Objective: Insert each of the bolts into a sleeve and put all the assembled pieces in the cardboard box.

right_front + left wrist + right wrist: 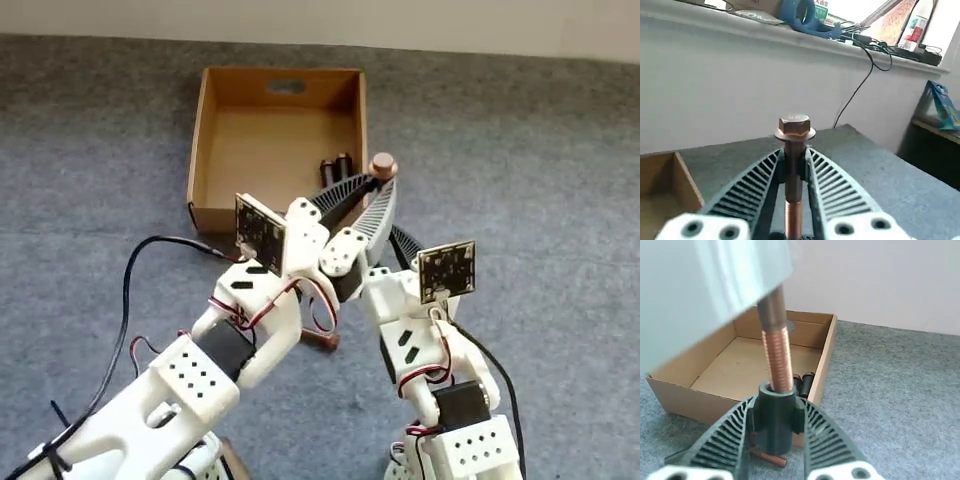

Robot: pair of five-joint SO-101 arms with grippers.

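Two claws meet just beside the cardboard box [230, 85]. The left gripper [794, 156] is closed on the copper bolt [795, 129] below its head. The right gripper [776, 407] clamps the dark sleeve [774, 427], and the threaded tip of the bolt sits in the sleeve mouth. If the bolt leans, its threads may catch on the rim and push the sleeve out of the grip. Two finished pieces [802, 382] lie in the box; one loose bolt [769, 458] lies on the carpet [890, 390].
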